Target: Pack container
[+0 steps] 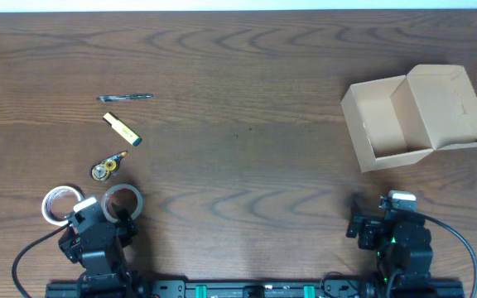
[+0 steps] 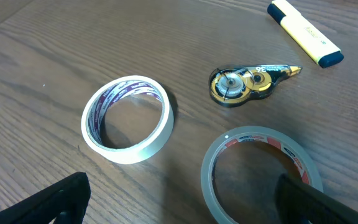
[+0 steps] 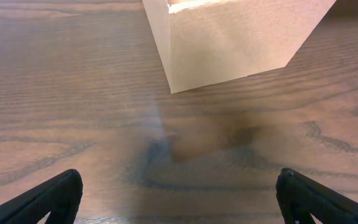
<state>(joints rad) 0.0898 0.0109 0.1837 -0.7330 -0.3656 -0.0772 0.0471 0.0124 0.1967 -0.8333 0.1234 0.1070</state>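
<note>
The container [image 1: 385, 126] is a tan cardboard box at the back right, empty, with its lid flap [image 1: 443, 103] hinged open to the right. Its near corner fills the top of the right wrist view [image 3: 235, 40]. My right gripper [image 3: 179, 202] is open and empty over bare table in front of it, also seen in the overhead view [image 1: 383, 213]. My left gripper [image 2: 182, 210] is open at the front left [image 1: 99, 212]. Its right finger overlaps a clear tape roll [image 2: 260, 171]. A white tape roll [image 2: 128, 118] lies just ahead of its left finger.
A correction tape dispenser [image 2: 247, 84] and a yellow highlighter [image 2: 304, 34] lie beyond the rolls. A pen [image 1: 127, 98] lies farther back on the left. The wooden table's [image 1: 247, 141] far edge runs along the top of the overhead view.
</note>
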